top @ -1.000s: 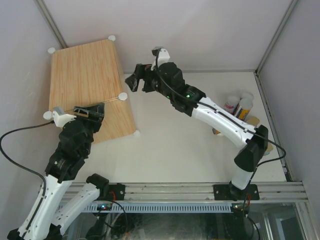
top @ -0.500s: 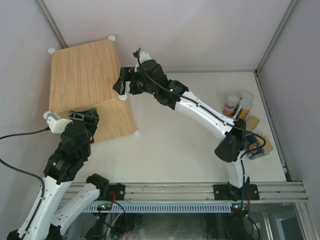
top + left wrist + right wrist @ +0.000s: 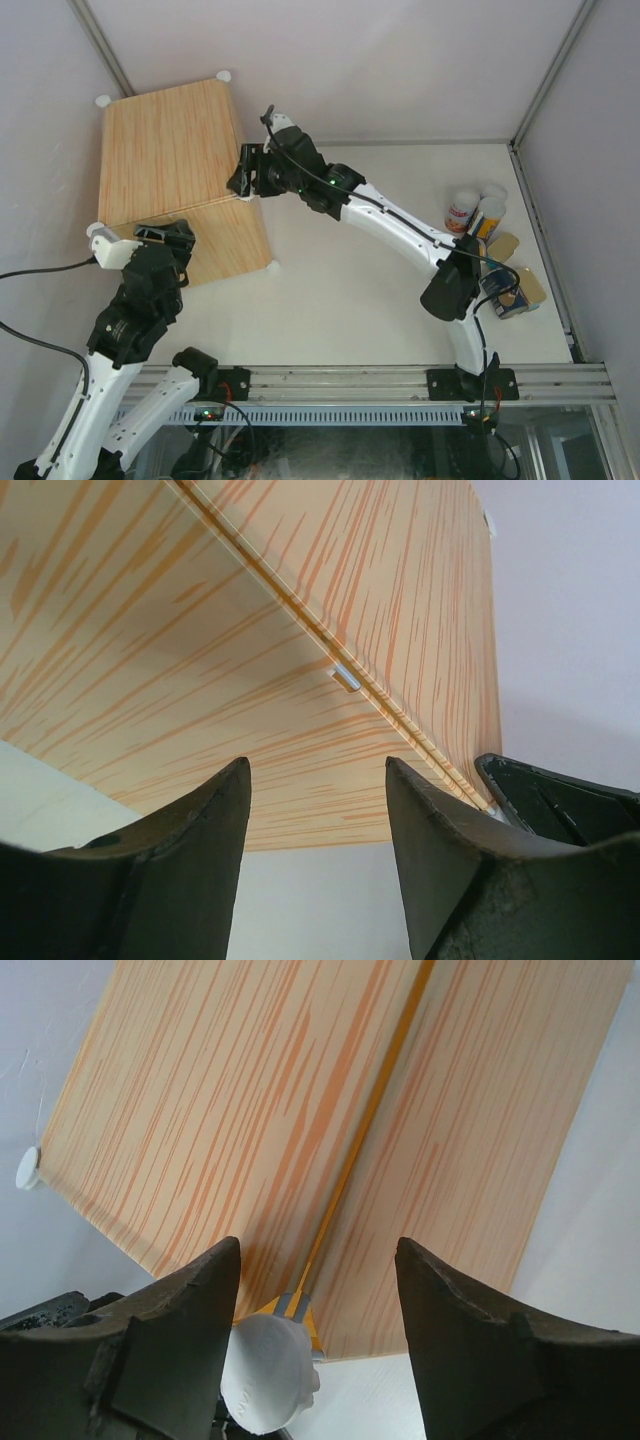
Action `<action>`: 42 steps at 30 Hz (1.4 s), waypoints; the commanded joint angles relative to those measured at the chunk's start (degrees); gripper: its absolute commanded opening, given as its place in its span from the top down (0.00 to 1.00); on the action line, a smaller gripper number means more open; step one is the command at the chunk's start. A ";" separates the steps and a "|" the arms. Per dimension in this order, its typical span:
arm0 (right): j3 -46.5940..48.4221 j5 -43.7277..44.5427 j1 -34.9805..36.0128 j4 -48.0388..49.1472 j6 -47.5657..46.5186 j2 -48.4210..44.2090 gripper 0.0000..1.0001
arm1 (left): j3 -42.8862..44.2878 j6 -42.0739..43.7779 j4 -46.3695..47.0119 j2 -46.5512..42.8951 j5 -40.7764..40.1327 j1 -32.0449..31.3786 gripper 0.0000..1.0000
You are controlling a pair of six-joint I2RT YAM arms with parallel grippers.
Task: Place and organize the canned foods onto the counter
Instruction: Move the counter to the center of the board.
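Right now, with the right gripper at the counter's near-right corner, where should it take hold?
Probably the white round knob on that corner of the counter, from the table side where the right gripper sits: it juts out between the open fingers, while the panels look too broad to span.

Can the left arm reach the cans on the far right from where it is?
Probably not: left gripper sits at the counter's near corner, and the cans lie far right, past the right arm.

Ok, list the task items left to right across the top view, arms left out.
counter → short white-red can → tall blue-orange cylinder → flat gold tin
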 commanded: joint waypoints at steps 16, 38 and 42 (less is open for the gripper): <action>-16.02 7.30 1.71 -4.74 3.53 -9.58 0.41 | 1.91 7.88 1.83 0.05 -0.81 1.08 0.40; -23.12 9.04 -0.21 -5.67 5.25 -15.12 0.70 | 0.89 16.20 5.79 1.27 7.59 6.43 0.42; -23.51 8.94 -0.20 -6.16 5.25 -15.56 0.78 | 0.56 16.36 5.87 1.24 7.79 6.71 0.42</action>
